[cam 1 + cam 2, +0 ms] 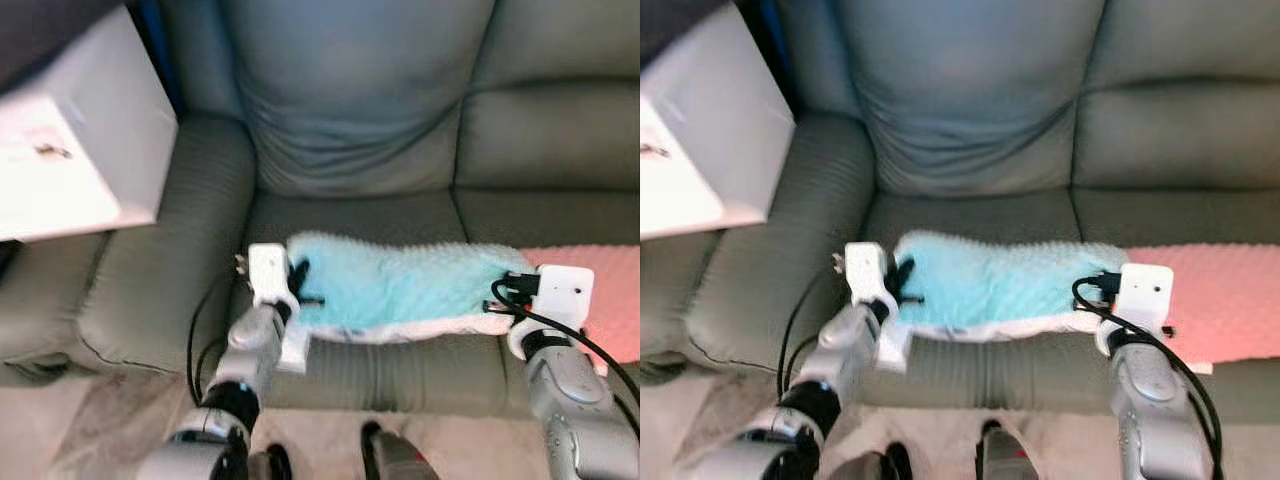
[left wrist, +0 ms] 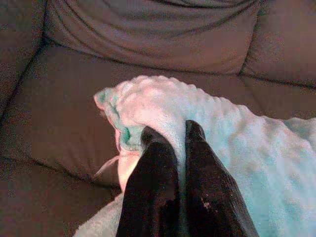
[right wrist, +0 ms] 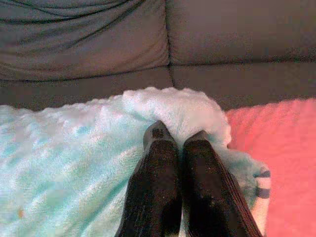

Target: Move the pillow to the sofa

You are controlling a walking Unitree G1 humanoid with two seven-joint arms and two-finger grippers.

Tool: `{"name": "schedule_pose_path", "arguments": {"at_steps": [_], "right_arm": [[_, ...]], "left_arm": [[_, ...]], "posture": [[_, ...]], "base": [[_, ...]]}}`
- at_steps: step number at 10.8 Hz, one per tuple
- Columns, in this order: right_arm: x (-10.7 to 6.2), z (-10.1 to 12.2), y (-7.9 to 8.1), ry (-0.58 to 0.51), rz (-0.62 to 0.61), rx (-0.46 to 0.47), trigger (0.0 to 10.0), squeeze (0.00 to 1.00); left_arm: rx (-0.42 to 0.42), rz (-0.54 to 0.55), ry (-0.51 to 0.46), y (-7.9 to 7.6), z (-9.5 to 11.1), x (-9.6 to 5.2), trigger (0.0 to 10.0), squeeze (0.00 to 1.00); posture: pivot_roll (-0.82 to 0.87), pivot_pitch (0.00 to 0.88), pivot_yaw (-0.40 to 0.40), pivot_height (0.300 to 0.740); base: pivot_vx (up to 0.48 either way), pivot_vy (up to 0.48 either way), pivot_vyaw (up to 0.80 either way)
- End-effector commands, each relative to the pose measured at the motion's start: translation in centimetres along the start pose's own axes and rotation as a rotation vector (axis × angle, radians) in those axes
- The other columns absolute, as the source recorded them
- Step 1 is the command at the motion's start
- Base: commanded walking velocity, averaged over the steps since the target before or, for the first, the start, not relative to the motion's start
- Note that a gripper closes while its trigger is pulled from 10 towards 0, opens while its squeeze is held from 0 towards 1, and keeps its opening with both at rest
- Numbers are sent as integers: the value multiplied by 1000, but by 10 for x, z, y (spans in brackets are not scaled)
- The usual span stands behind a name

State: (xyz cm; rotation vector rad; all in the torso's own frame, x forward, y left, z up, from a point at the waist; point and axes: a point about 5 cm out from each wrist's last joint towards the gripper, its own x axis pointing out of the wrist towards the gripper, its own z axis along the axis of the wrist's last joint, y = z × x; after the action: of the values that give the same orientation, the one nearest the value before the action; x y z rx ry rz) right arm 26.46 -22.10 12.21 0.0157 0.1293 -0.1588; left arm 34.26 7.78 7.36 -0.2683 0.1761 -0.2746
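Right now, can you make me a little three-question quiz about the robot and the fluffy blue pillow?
1. True or false: the pillow lies on the sofa seat cushion.
2. Which thing lies beside the pillow at the end that the right gripper pinches? A) a pink fluffy pillow B) a green ball C) a book
3. Fill in: the left gripper is shut on the pillow's ___ end, near the sofa armrest.

Key: 1 false. 2 A. 3 left.
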Motion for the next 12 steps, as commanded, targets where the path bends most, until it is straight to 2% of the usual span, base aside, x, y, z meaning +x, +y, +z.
{"name": "schedule_pose_path", "arguments": {"at_steps": [1, 2, 3, 4, 5, 6, 8, 10, 11, 12], "right_arm": [[-1, -2, 2, 6, -6, 61, 10000, 0], [3, -1, 5, -26, 0, -1, 10000, 0], [10, 0, 9, -46, 11, 17, 10000, 0], [14, -1, 10, -48, 8, 42, 10000, 0], [16, 1, 13, -63, 23, 51, 10000, 0], [19, 6, 15, -87, 35, 57, 10000, 0], [27, 20, 15, -162, 53, 40, 10000, 0], [37, 37, 15, -236, 39, 19, 10000, 0], [40, 42, 17, -257, 38, 32, 10000, 0], [40, 39, 20, -260, 47, 50, 10000, 1000]], "left_arm": [[-33, 39, 9, 8, -6, -3, 10000, 0], [-65, 81, 16, 18, -6, -4, 10000, 0], [-81, 134, 46, 28, -11, -7, 10000, 0], [-89, 138, 66, 27, -17, -9, 10000, 0], [-71, 113, 69, 19, -20, -8, 10000, 0], [-22, 76, 33, 7, -13, -3, 10000, 0], [-36, 98, -47, 5, 14, 9, 10000, 0], [-23, 70, -117, -1, 43, 21, 10000, 0], [-20, 59, -126, -3, 50, 24, 10000, 0], [-31, 66, -125, -1, 50, 24, 10000, 1000]], "posture": [[-279, 339, 80, 740], [-274, 343, 81, 740], [-270, 341, 88, 740], [-271, 342, 91, 740], [-271, 345, 93, 740], [-270, 346, 93, 740], [-271, 356, 93, 740], [-256, 368, 99, 740], [-248, 376, 105, 740], [-245, 382, 110, 740]], "base": [[0, 0, 0], [0, 0, 0], [0, 0, 0], [0, 0, 0], [0, 0, 0], [0, 0, 0], [0, 0, 0], [0, 0, 0], [0, 0, 0], [0, 0, 0]]}}
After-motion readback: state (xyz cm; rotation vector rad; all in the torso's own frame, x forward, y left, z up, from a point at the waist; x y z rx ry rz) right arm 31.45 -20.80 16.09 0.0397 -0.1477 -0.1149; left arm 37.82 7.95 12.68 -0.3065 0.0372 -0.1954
